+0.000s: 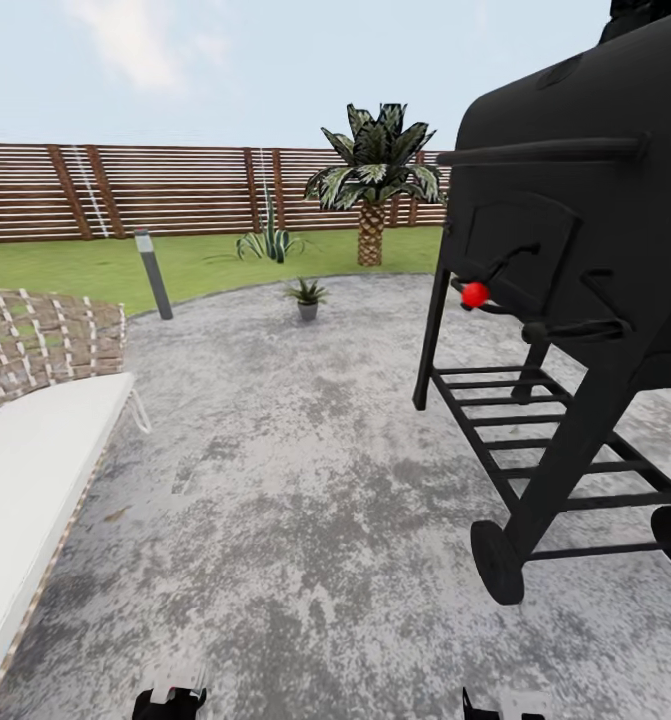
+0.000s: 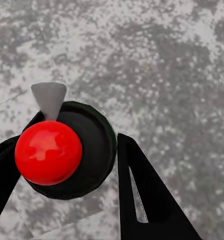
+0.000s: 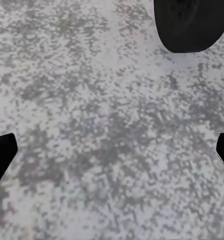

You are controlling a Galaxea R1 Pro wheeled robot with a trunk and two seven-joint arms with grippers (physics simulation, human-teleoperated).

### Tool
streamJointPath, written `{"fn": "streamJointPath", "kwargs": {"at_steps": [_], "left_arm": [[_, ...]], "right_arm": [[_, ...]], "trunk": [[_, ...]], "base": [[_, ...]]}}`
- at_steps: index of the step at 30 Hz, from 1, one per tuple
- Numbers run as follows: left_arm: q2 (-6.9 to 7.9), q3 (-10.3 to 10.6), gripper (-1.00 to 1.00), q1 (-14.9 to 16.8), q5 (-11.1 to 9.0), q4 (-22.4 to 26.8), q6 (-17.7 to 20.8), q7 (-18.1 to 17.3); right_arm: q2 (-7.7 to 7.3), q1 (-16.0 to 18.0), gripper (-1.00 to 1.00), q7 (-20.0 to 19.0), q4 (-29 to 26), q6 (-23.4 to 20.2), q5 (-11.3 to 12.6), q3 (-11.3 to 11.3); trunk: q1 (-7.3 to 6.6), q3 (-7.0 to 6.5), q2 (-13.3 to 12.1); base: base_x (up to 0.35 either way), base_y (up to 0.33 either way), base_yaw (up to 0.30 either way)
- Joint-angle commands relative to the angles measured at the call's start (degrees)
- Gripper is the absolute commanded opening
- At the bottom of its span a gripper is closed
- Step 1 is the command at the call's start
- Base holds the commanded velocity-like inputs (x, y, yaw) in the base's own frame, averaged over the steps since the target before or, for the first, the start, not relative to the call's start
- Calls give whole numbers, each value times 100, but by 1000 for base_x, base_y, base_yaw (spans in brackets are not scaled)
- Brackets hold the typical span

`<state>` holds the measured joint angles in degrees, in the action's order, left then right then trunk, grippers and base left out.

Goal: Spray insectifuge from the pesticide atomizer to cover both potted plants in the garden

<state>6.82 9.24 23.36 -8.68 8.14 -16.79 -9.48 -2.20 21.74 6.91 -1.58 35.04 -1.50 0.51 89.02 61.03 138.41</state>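
Observation:
My left gripper [image 2: 74, 147] is shut on the pesticide atomizer [image 2: 94, 150], seen from above as a dark round body with a red ball cap and a grey nozzle, over the stone patio. One potted plant [image 1: 306, 296] stands in a small grey pot at the patio's far edge, well ahead of me. The second potted plant is out of view. My right gripper [image 3: 114, 150] hangs open above bare patio with nothing between its fingers. In the head view both grippers just show at the bottom edge, left gripper [image 1: 170, 703] and right gripper [image 1: 495, 708].
A black grill [image 1: 565, 300] on a wheeled frame stands close on the right, its wheel [image 3: 192, 22] near my right gripper. A white-cushioned wicker lounger [image 1: 35, 450] is at the left. A grey lamp post [image 1: 153, 272], striped agave [image 1: 270, 240], palm [image 1: 373, 190] and wooden fence [image 1: 175, 190] lie beyond.

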Motion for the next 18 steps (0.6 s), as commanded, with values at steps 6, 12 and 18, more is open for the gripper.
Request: {"fn": "streamJointPath", "kwargs": {"at_steps": [6, 12, 18], "left_arm": [[3, 43, -100, 2, -62, -5, -17, -19], [3, 43, -100, 2, -63, -5, -17, -19], [3, 43, -100, 2, -63, -5, -17, -19]], "right_arm": [[0, 4, 100, 21, 5, 16, -17, 2], [0, 4, 100, 21, 1, 13, -16, 2], [10, 4, 100, 21, 0, 16, -9, 2]], "trunk": [[2, 5, 2], [2, 5, 2], [2, 5, 2]], "base": [[335, 0, 0], [335, 0, 0], [334, 0, 36]]}}
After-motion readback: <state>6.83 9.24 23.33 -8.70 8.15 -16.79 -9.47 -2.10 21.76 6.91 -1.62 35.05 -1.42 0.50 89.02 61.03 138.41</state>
